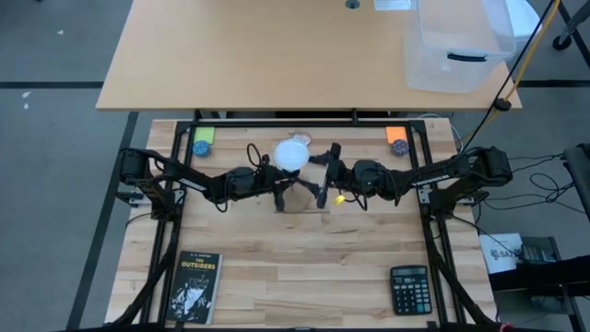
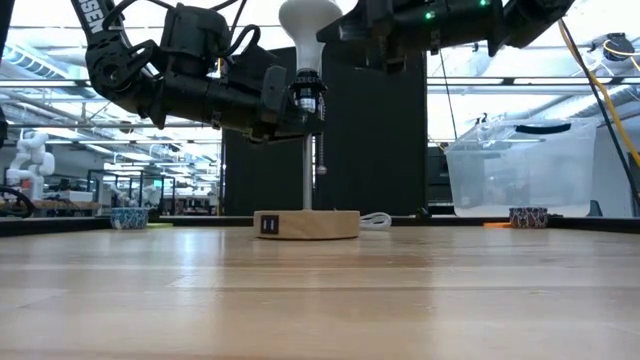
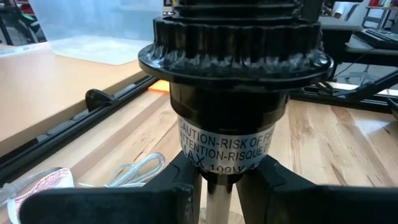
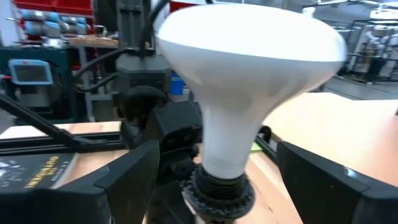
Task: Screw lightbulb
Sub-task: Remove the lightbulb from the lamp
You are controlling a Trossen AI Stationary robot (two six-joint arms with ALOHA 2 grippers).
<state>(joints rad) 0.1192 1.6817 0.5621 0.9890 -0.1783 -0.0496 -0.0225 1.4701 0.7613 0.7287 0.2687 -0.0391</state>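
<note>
The white lightbulb (image 1: 291, 154) stands upright in the black socket (image 2: 307, 95) of a lamp stand with a thin pole and a round wooden base (image 2: 306, 224) at the table's middle. My left gripper (image 1: 277, 187) reaches in level from the table's left and is shut on the socket. My right gripper (image 4: 227, 180) comes level from the right and is open. Its two fingers stand wide apart on either side of the bulb's narrow neck (image 4: 227, 146), clear of it. The bulb's pale base is sunk in the socket. My left gripper pinches the lower end of the black socket (image 3: 227, 158), just above the pole, between its two fingers (image 3: 180, 186). The fingers come in level from the table's left, across the upright stand. The stand stays upright, its wooden base on the table.
A book (image 1: 194, 286) lies at the near left and a calculator (image 1: 408, 289) at the near right. Green (image 1: 203, 135) and orange (image 1: 396, 135) pads with small bowls sit at the far corners. A white cable (image 3: 134, 171) lies by the base. A clear bin (image 1: 458, 46) stands on the farther table.
</note>
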